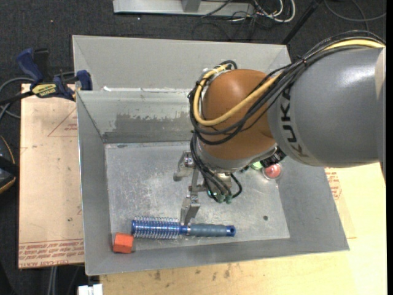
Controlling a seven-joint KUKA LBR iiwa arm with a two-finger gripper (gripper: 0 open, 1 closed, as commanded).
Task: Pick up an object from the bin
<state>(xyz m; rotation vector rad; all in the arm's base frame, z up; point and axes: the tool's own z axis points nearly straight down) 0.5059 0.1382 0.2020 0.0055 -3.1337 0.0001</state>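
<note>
My gripper (186, 190) hangs below the orange wrist cover in the middle of the bin. Its two metal fingers stand apart, one further back and one toward the front, and nothing shows between them. The front fingertip (188, 216) is just above a blue hairbrush (209, 230). The brush lies flat along the bin's front wall, with its bristle head to the left and its handle to the right. A small orange block (123, 243) sits in the front left corner, left of the brush head.
A small round red and white thing (272, 171) lies by the bin's right side, partly under the arm. The arm and its cables cover the back right of the bin.
</note>
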